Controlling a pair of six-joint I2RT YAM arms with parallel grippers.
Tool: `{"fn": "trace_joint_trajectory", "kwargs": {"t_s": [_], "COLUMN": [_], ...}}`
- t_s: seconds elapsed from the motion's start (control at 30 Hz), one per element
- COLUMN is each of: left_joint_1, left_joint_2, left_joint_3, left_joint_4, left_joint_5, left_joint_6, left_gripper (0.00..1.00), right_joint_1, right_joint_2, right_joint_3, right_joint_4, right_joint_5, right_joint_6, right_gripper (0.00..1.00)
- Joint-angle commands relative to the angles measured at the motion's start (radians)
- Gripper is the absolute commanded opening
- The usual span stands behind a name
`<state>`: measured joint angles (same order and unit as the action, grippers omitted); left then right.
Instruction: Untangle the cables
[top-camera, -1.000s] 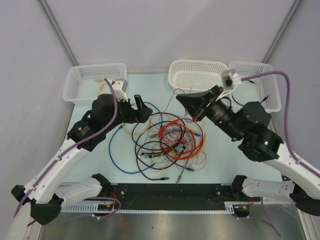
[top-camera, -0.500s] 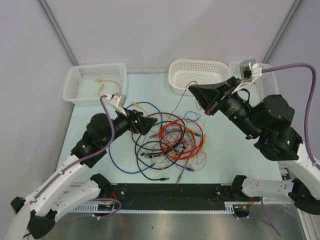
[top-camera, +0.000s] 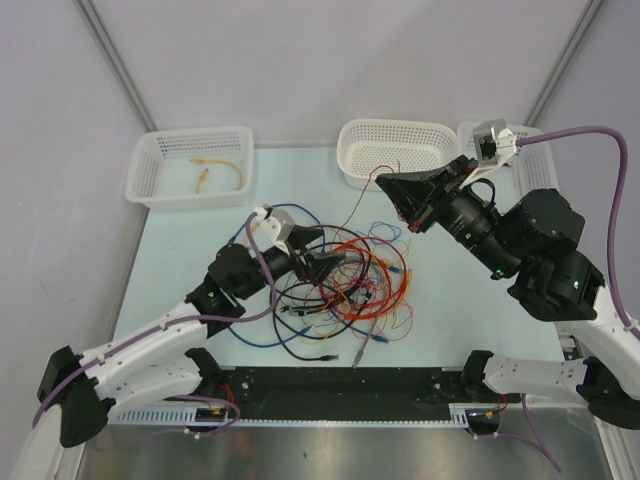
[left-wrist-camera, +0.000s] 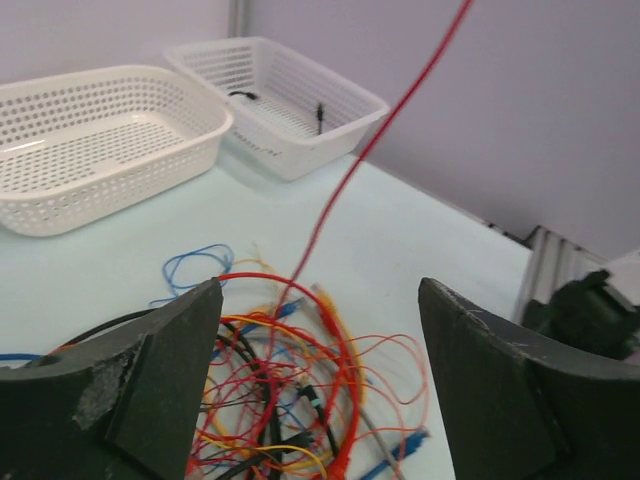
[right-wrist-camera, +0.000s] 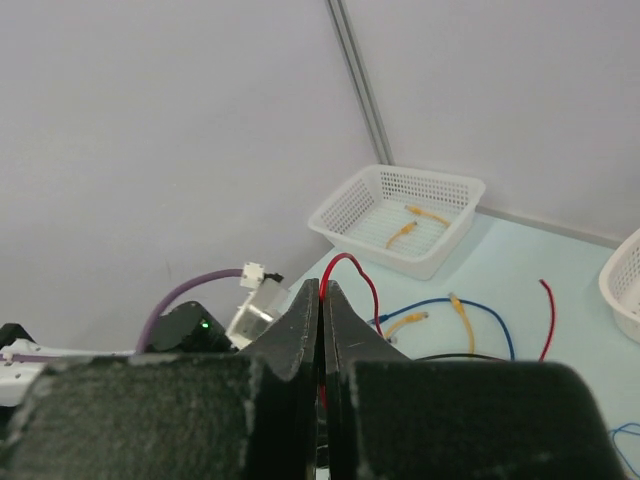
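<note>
Two changes: left claw (top-camera: 325, 266) moved sideways from just left of centre to above the cables (top-camera: 340, 285) mid desk (top-camera: 165, 250), jaws wide open, empty. Right claw (top-camera: 383, 183), pinched on one red cable (left-wrist-camera: 400, 110), rose toward the far edge. Looks ready to pin and pull.

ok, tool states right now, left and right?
left tool: open, holding nothing, over the tangled cables.
right tool: shut on a red cable.
</note>
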<state>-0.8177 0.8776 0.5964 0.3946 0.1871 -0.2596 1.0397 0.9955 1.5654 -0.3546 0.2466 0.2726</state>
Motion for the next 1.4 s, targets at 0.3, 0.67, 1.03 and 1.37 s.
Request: {"fn": "trace_joint_trajectory", "kwargs": {"t_s": [0.3, 0.67, 1.03, 1.37], "left_joint_1": [0.014, 0.022, 0.02, 0.02], "left_joint_2": [0.192, 0.164, 0.388, 0.486], "left_joint_3": [0.115, 0.711, 1.428, 1.669], "left_joint_4": [0.098, -0.602, -0.875, -0.807], "left_joint_5": [-0.149, -0.379, -0.466, -0.425], "left_joint_6": [0.103, 0.068, 0.128, 0.137], "left_gripper": [0.0, 0.0, 0.0, 0.0], "right_joint_1": [0.005, 0.005, 0.005, 0.005], "right_joint_2": [-0.037, -0.095, -0.124, -0.008], "right_joint_3": [-0.005, -0.151, -0.222, -0.262], "right_joint_4": [-0.021, -0.109, -0.109, 0.084], "right_joint_5": [0.019, 0.16, 0.155, -0.047], "right_joint_6": [0.0, 0.022, 0.027, 0.022], "right_gripper": [0.0, 0.86, 0.87, 0.86]}}
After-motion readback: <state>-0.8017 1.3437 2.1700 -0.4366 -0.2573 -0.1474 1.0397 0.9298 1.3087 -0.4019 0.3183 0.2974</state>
